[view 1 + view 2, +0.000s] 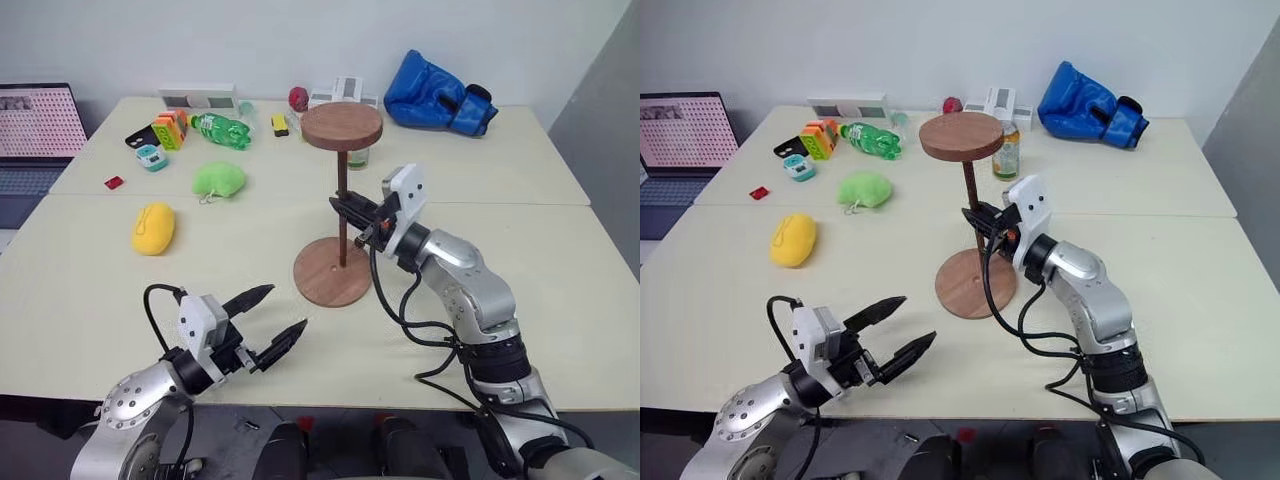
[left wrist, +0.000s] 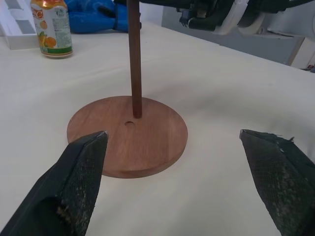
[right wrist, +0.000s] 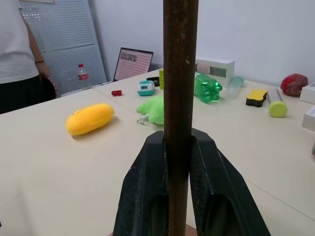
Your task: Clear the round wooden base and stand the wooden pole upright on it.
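Wooden pole (image 1: 343, 210): frame centre, upright, disc end up, foot on the round wooden base (image 1: 333, 271) just beside its hole. Stiff, light, likely top-heavy; best gripped mid-shaft, where the right gripper (image 1: 350, 208) clamps it. Left gripper (image 1: 270, 325): lower left, wide, empty.

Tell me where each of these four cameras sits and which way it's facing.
Left eye: on the head, looking down over the table; both arms show.
Right eye: beside it, same scene.
Left wrist: looks between the left gripper's open fingers at the round wooden base.
Right wrist: looks along the right gripper, shut on the wooden pole.
Shared: both wrist views show the pole.
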